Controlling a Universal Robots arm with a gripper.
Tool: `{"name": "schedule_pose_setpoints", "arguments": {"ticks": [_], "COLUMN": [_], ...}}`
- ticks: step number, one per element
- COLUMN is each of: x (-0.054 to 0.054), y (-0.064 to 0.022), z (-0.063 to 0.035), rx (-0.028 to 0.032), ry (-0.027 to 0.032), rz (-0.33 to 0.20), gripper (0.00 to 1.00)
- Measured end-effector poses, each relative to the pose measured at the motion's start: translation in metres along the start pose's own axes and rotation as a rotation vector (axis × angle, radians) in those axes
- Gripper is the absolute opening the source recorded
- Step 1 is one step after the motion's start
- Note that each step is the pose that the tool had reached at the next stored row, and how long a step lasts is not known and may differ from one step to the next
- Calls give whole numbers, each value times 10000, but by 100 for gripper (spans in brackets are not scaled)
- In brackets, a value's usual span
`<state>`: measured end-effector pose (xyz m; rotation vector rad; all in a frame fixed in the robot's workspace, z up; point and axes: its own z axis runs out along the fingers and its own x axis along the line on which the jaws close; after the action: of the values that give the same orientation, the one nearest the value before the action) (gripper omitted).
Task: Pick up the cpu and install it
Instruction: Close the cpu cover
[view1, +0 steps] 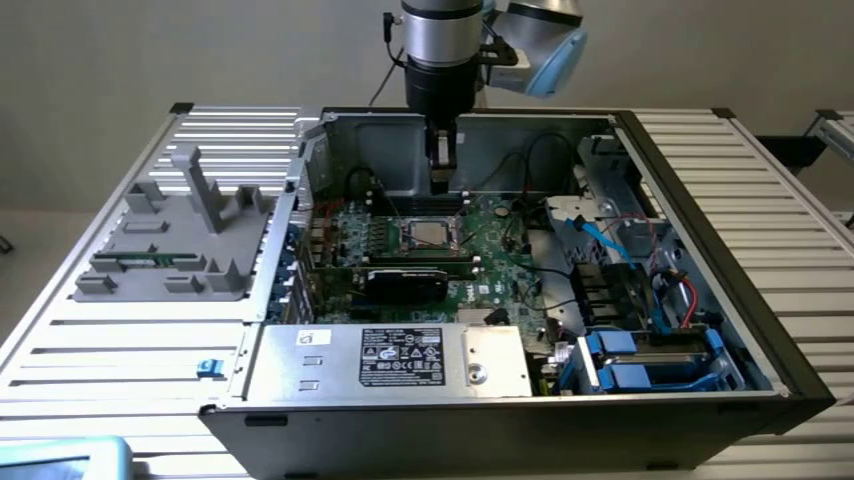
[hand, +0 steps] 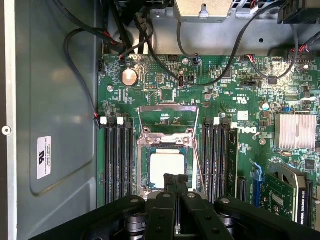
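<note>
Sitting flat in the open metal socket (hand: 143, 170) on the green motherboard (hand: 165, 85), the small square cpu with its shiny silver top (hand: 167, 169) looks already placed, while the hinged steel load plate (hand: 150, 131) stands raised just beside it. The black two-fingered gripper (hand: 175, 181) hovers right over the near edge of the chip with its fingers pressed together and nothing between them; from the exterior view it hangs above the board (view1: 442, 185), apart from the cpu (view1: 427, 232). The main risk, as I judge it, is that the closed fingertips drop onto the lid and scrape or tilt the chip; a tilted chip could bend socket pins. Whether it lies fully square I cannot tell. The upright plate and the loose black cables (hand: 75, 65) could also be snagged by a sideways move. The dark open computer case (view1: 467, 440) holds the motherboard, a black graphics card (view1: 407, 283), a silver power-supply box with a label (view1: 387, 358) and blue drive caddies (view1: 627, 365). On the exterior view's left, a grey moulded parts tray (view1: 174, 250) carries a thin green strip (view1: 134, 262), perhaps a memory stick.
</note>
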<state>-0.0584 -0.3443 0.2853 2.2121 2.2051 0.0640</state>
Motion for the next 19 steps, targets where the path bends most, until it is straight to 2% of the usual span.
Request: {"name": "schedule_pose_setpoints", "arguments": {"ticks": [19], "x": [59], "y": [276], "z": [24], "rx": [-29], "ry": [0], "rz": [132], "gripper": [11]}}
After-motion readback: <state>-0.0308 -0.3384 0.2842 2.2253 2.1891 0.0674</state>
